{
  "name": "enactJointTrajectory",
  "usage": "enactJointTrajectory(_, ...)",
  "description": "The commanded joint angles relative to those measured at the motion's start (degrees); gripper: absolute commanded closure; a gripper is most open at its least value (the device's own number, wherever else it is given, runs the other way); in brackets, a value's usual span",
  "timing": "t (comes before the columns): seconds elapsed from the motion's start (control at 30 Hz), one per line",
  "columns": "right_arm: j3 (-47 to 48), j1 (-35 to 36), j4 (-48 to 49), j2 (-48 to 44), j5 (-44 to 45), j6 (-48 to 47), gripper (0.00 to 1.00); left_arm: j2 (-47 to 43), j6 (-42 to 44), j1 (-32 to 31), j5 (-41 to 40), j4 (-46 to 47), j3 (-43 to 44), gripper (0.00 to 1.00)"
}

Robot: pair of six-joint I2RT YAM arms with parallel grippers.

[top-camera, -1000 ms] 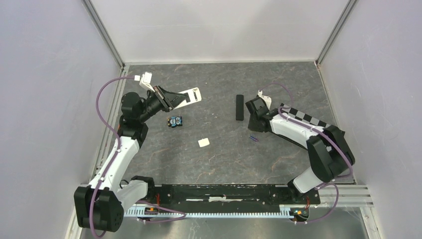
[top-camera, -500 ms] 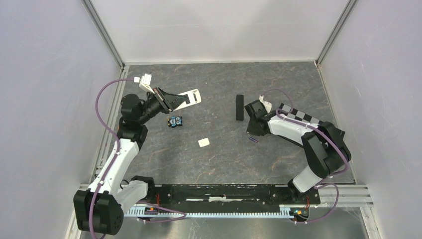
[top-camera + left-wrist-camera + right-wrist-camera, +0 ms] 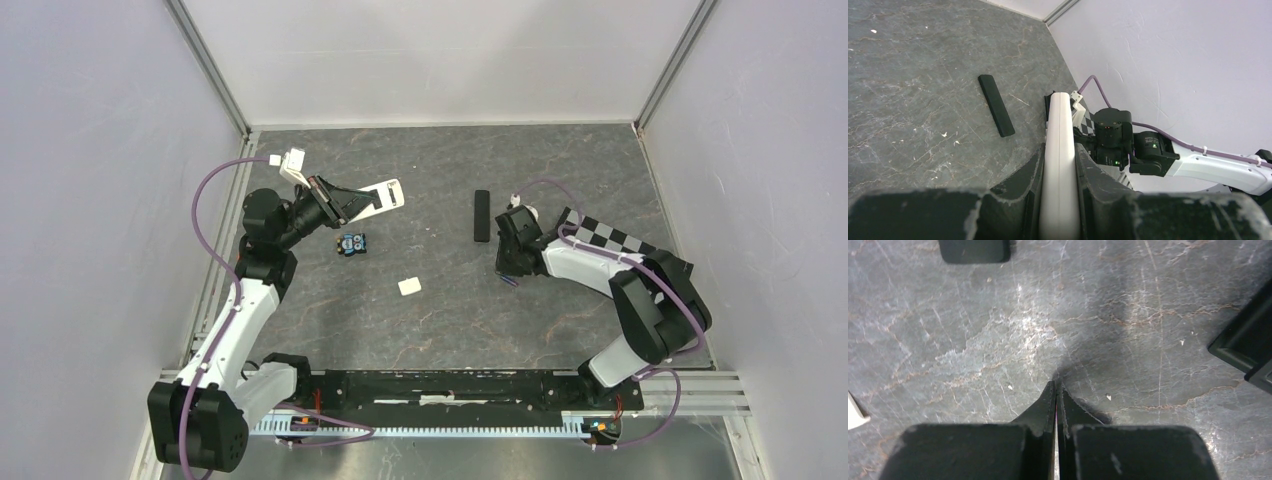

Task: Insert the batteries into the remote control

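On the worktop (image 3: 440,330), a remote (image 3: 481,215) lies just left of the right end effector (image 3: 507,272); farther left a small block (image 3: 350,244), a flat cover (image 3: 409,286) between, nearer.

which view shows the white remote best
Top external: the white remote shows its broad face, held at one end by the left gripper. Left wrist sees it only edge-on between the fingers. Right wrist does not show it.

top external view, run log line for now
left tool: shut on white remote | right tool: shut, tips at table | battery: on table beside right tool
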Motion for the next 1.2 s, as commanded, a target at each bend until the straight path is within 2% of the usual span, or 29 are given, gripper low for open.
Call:
enactJointTrajectory(0.0,-2.77,0.28,-0.56,-2.37,-2.51,-6.49,1.0,0.08,1.54,0.24,-0.58,0.76,0.42,0.98)
enactJointTrajectory(0.53,-4.45,0.33,-1.71,-5.38,-8.12,-14.33,1.0,0.44,1.6,0.24,-0.44,0.76,0.74,0.98)
enactJointTrajectory(0.9,-2.08,0.32,-8.27,-10.0,-1.4,-13.35,0.98,0.28,2.28,0.18,-0.48,0.2,1.09,0.98)
enactJointTrajectory(0.97,-1.78,0.3,-9.08,-10.72,-0.59,-11.41,0.94,0.25,2.38,0.24,-0.46,-0.1,1.3,0.98)
enactJointTrajectory(1.1,-1.38,0.33,-11.96,-11.67,2.81,-4.82,0.63,0.01,2.64,0.24,-0.6,-0.33,1.26,0.98)
enactJointTrajectory(1.17,-2.17,0.32,-12.26,-12.68,4.73,-1.23,0.55,0.03,2.73,0.18,-0.69,-0.35,1.26,0.98)
